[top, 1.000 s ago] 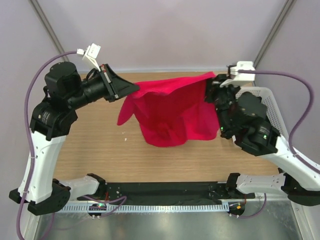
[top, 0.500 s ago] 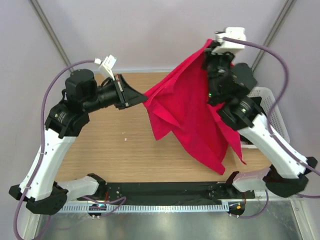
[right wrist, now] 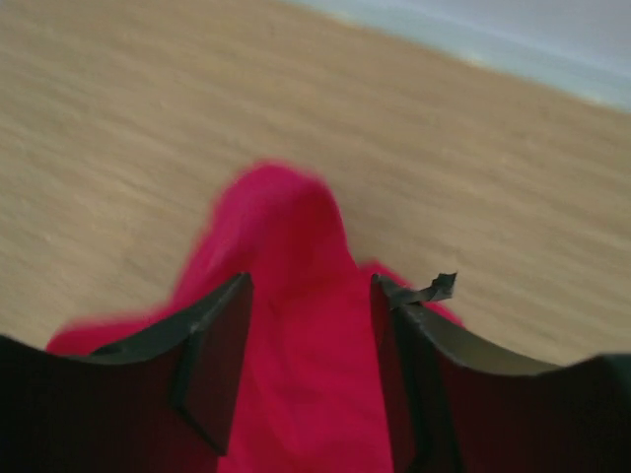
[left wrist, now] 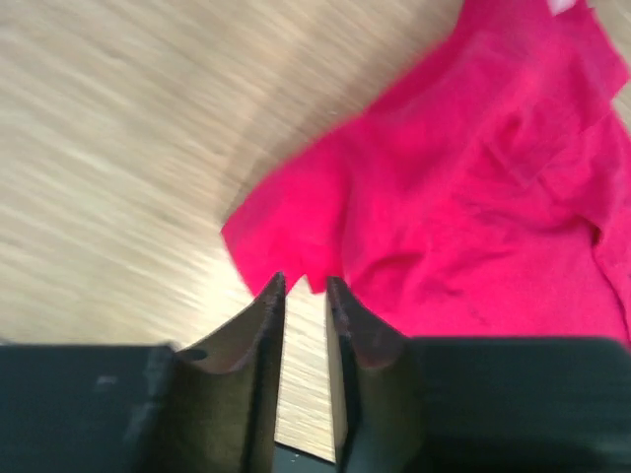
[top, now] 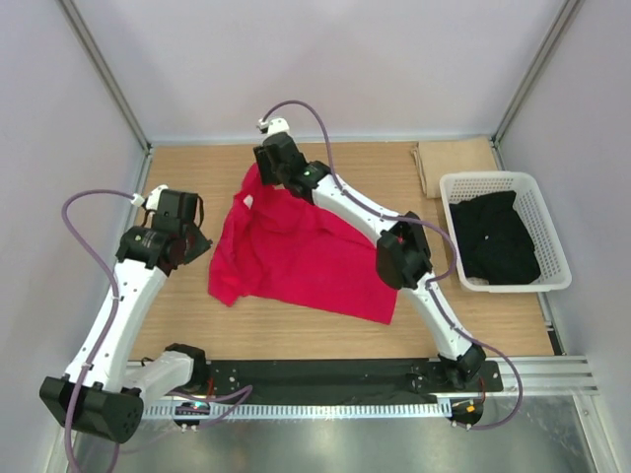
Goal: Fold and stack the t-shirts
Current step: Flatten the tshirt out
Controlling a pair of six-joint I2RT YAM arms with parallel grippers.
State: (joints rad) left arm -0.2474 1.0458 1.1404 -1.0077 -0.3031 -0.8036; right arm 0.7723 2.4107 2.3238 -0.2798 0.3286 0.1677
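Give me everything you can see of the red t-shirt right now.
The red t-shirt is plain crimson soft cloth, lying mostly spread but rumpled on the wooden table, one short sleeve toward the left arm. Its far corner lies free below the open jaws of the right gripper. The left gripper hovers at the sleeve's edge, holding nothing.

Bare wooden tabletop (top: 296, 333) lies open at 6 o'clock of the crumpled crimson cloth t-shirt (top: 296, 251), the white plastic lattice basket (top: 508, 287) blocks 3 o'clock, and the outstretched white-and-black right arm (top: 345, 202) crosses overhead.
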